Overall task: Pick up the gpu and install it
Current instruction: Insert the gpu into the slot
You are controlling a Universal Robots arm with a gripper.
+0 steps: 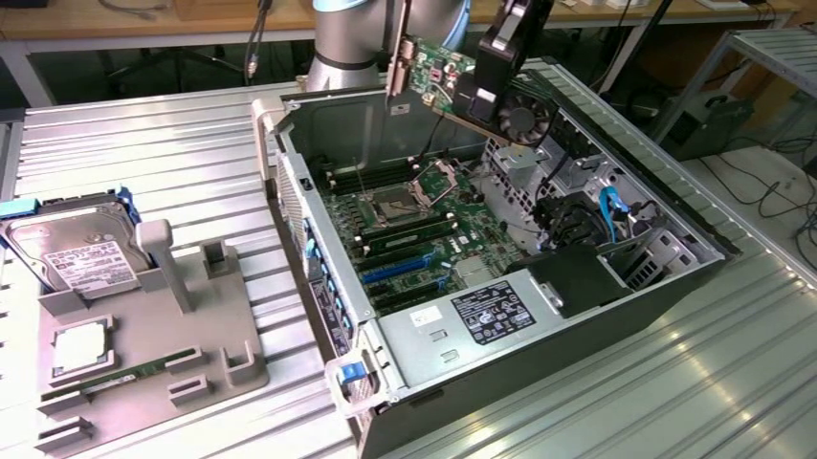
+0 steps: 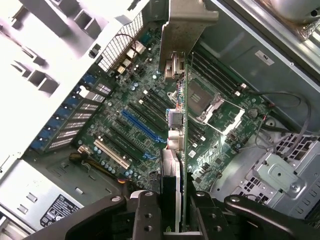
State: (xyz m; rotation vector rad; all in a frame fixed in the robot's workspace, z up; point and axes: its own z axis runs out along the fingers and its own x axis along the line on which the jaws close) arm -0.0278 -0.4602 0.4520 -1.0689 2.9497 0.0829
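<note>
Gpu [image 1: 434, 72] clamped in fingers [image 2: 146, 215], above mobo [image 1: 408, 225] in case [image 1: 344, 124].

In the wrist view I see the gpu [image 2: 175, 145] edge-on, so both its faces are hidden from me. Its bracket [image 2: 187, 25] runs out of frame, as does the gripper [image 2: 172, 215] clamped on it. In the exterior view the arm [image 1: 344, 38] is cut by the upper edge and the hard drive's caddy by the exterior view's left. The print on the hard drive [image 1: 77, 253] and power supply [image 1: 492, 311] labels is too small for me to read.
</note>
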